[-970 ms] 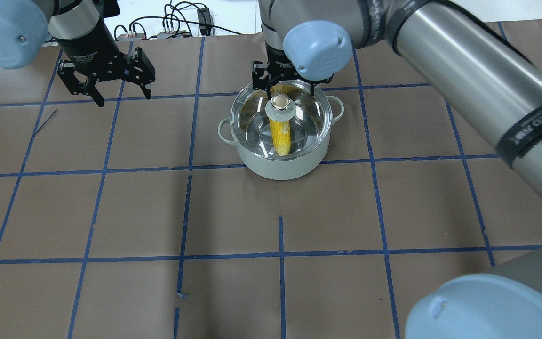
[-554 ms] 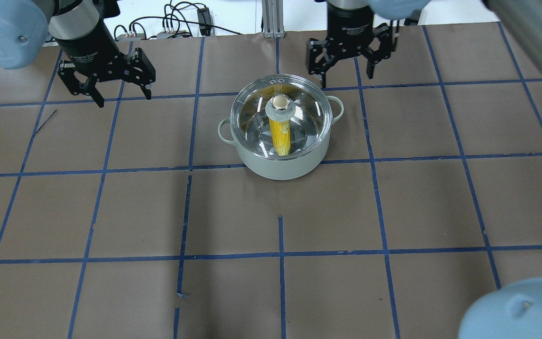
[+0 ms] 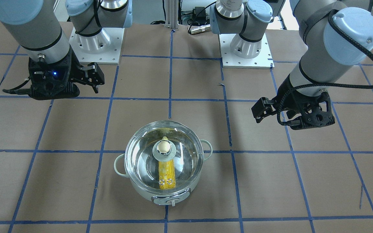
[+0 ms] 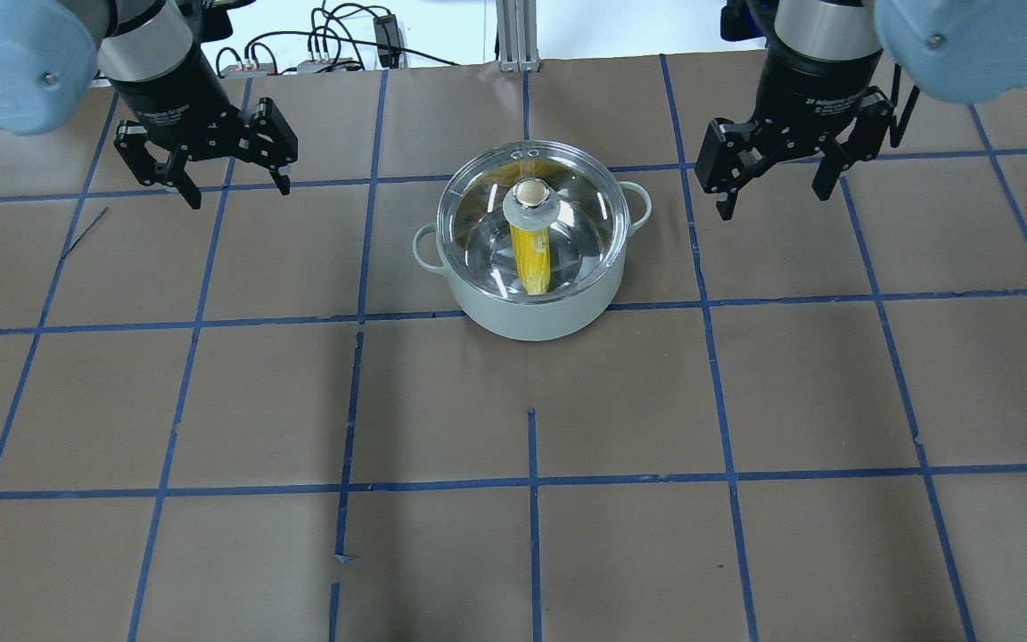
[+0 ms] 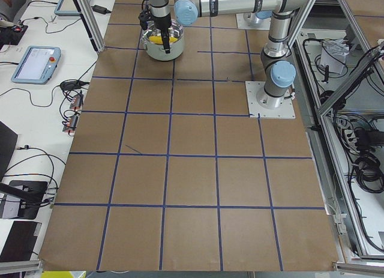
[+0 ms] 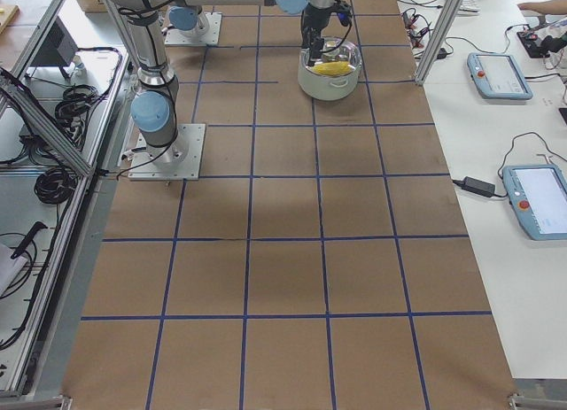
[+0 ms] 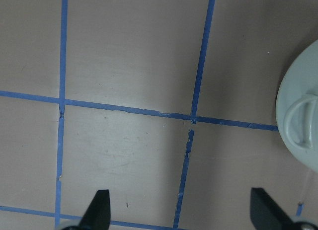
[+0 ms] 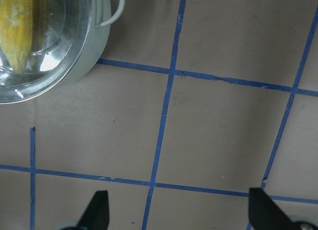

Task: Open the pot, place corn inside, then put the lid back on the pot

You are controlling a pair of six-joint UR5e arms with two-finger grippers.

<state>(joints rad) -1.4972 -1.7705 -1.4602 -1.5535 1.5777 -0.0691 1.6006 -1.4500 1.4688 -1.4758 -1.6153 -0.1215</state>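
Note:
The pale mint-white pot (image 4: 531, 308) stands on the table's far middle. The clear glass lid (image 4: 585, 209) sits on it, its cream knob (image 4: 531, 193) upright. The yellow corn (image 4: 531, 259) lies inside, seen through the glass, also in the front view (image 3: 167, 176). My left gripper (image 4: 237, 185) is open and empty, above the table left of the pot. My right gripper (image 4: 774, 201) is open and empty, right of the pot and clear of it. The left wrist view shows a pot handle (image 7: 300, 123). The right wrist view shows the pot (image 8: 94, 46) and corn (image 8: 17, 29).
Brown paper with a blue tape grid (image 4: 531, 481) covers the table. Both arm bases (image 3: 94, 42) stand on white plates at the robot's side. Cables and connectors (image 4: 335, 49) lie beyond the far edge.
My right gripper has drawn back from over the far side of the lid and moved right, staying open. The lid, pot and corn have not moved. My left gripper has hardly moved.

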